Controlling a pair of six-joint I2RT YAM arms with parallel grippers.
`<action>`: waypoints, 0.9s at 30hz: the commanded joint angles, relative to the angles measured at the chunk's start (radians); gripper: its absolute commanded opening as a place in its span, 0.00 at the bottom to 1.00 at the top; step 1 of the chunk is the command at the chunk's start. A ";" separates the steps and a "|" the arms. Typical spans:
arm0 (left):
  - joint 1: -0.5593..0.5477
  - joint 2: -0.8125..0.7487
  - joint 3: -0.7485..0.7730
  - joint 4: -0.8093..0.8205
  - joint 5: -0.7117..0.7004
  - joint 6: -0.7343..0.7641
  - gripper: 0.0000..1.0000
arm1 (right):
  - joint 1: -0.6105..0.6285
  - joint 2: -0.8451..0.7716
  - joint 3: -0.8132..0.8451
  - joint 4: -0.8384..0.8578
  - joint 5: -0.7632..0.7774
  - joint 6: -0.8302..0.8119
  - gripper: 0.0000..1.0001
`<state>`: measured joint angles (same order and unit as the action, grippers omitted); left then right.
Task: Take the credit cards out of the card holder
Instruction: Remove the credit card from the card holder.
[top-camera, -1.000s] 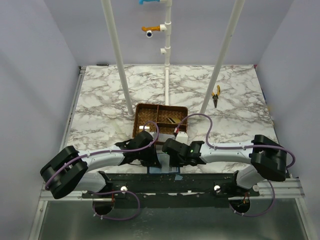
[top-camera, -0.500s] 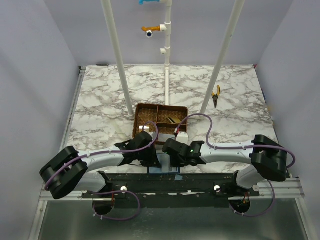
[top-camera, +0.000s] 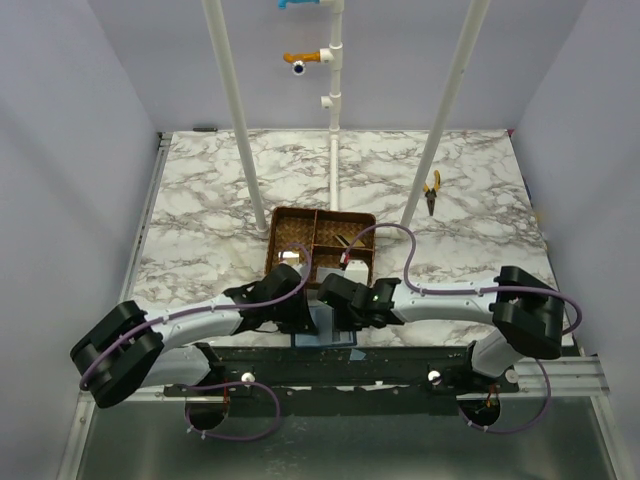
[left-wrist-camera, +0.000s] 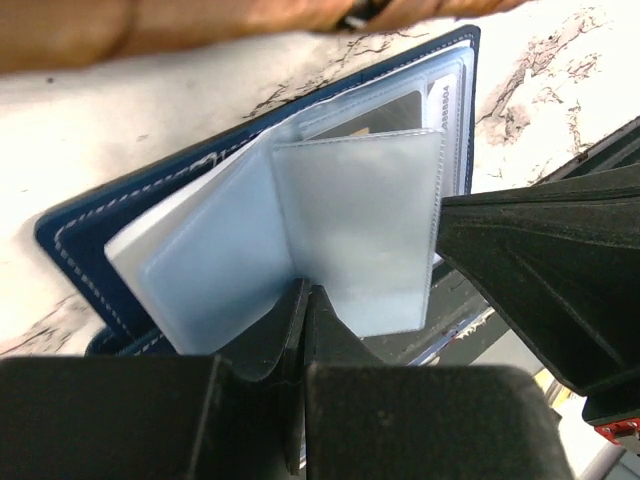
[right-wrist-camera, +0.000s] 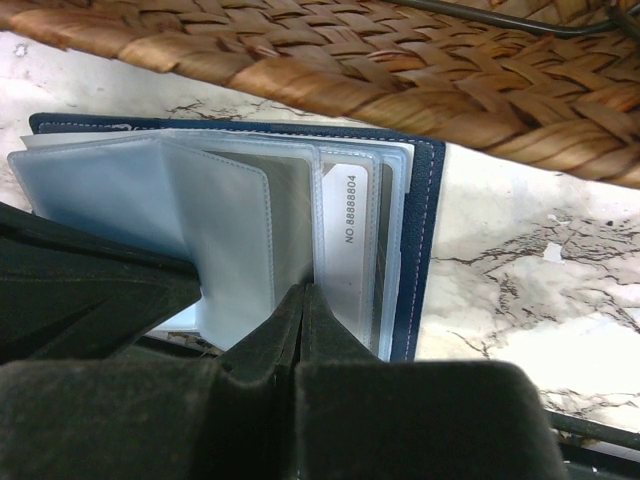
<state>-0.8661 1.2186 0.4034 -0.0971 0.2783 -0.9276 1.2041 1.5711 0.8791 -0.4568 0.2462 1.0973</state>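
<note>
Low in the top view's centre, the card holder (top-camera: 326, 329) was laid open on the bench (top-camera: 200, 200), just below the wicker tray (top-camera: 290, 216). L gripper (left-wrist-camera: 303, 300) & R gripper (right-wrist-camera: 302, 298) were clenched at its clear sleeves; whether a sleeve was pinched couldn't be told. One credit card (right-wrist-camera: 350, 225) was sleeved.

card holder (top-camera: 325, 328): mostly covered from above | wicker tray (left-wrist-camera: 200, 25): blurred, cut off

Both the left arm (top-camera: 195, 325) and the right arm (top-camera: 450, 298) are pale grey-white tubes with bulky black joint housings. A thin purple cable (top-camera: 388, 226) trails along each. The left gripper (left-wrist-camera: 300, 292) is matte black, wedge-shaped plastic.
</note>
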 joint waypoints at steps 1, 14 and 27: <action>-0.002 -0.074 0.027 -0.117 -0.077 0.040 0.00 | 0.000 0.032 0.053 0.026 -0.006 -0.027 0.01; 0.043 -0.226 0.038 -0.261 -0.133 0.070 0.00 | 0.000 0.085 0.124 0.054 -0.035 -0.062 0.01; 0.130 -0.473 0.043 -0.466 -0.148 0.100 0.00 | 0.001 0.227 0.202 0.131 -0.131 -0.103 0.01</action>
<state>-0.7441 0.7963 0.4313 -0.4808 0.1501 -0.8448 1.2041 1.7424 1.0534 -0.3611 0.1654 1.0180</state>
